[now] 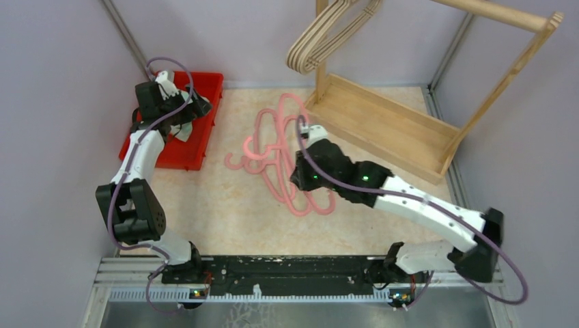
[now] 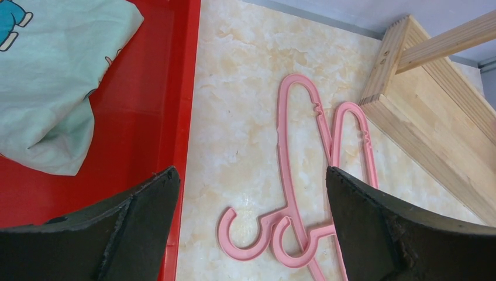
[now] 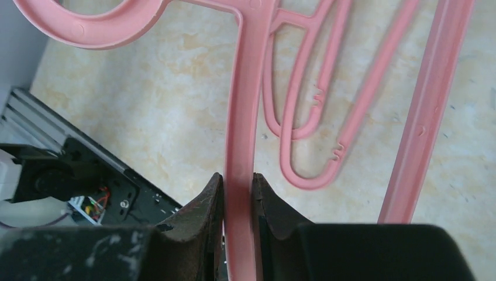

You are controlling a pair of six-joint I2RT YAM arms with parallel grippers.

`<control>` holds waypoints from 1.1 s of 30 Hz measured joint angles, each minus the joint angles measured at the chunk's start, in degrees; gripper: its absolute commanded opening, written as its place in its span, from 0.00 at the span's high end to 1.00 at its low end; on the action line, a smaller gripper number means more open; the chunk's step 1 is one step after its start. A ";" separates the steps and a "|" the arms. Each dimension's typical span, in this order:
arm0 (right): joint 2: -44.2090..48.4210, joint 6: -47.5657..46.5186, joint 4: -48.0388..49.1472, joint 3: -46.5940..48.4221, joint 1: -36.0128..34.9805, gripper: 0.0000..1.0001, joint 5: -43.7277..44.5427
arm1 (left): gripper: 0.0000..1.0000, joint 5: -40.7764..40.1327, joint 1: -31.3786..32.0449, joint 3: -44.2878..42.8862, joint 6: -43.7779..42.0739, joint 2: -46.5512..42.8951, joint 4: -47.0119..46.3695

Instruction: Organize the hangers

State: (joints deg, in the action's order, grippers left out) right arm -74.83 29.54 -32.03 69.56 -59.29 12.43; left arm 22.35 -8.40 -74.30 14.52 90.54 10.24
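The right gripper (image 3: 238, 196) is clenched on a straight bar of the held pink hanger (image 3: 240, 117), pinching it across its thin width, probably because that is the slimmest, firmest place to take it from above. The bar runs straight away from the fingertips and its hook curls off toward the upper left of the wrist view. It looks closer to the lens than the rest, so I judge it raised well off the table (image 2: 234, 117), though I cannot be sure. The loose pink hangers (image 2: 285, 175) lie flat in an overlapping heap at mid-table, just left of the wooden rack (image 1: 382, 123); two lie side by side, long axes running far-left to near-right, hooks to the left, rounded ends toward the left corner of the rack's base. The beige hangers (image 1: 328, 37) hang by their hooks from the rack's far-side rail, which suggests where the pink ones belong. The left gripper (image 2: 251, 175) is released, jaws wide, hovering over the right rim of the red tray (image 2: 186, 88), which holds a pale green cloth (image 2: 52, 82), seemingly parked clear of the work.
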 measured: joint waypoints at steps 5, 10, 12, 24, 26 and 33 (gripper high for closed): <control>15.23 5.33 -4.57 -4.37 6.23 1.00 1.75 | 0.00 -0.07 0.02 0.00 -0.02 0.00 0.00; 21.29 6.73 -7.78 -0.35 12.07 1.00 5.07 | 0.00 -0.83 0.66 0.00 -0.76 0.00 0.15; 20.28 6.67 -8.28 4.13 15.37 1.00 5.07 | 0.00 -1.14 0.96 0.00 -1.07 0.04 0.28; 9.62 11.67 2.86 11.34 42.60 1.00 -14.64 | 0.00 -2.12 1.90 0.00 -2.51 0.13 0.50; 7.98 13.42 5.86 12.07 45.48 1.00 -18.14 | 0.00 -2.36 1.92 -0.04 -2.75 0.24 0.55; 4.26 19.32 19.78 15.85 50.16 1.00 -28.24 | 0.00 -3.13 1.92 -2.80 -3.13 2.19 1.77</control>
State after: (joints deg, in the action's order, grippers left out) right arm -70.57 48.86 -12.25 85.41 -9.13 -15.81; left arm 19.22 -6.48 -77.10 11.40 92.73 12.01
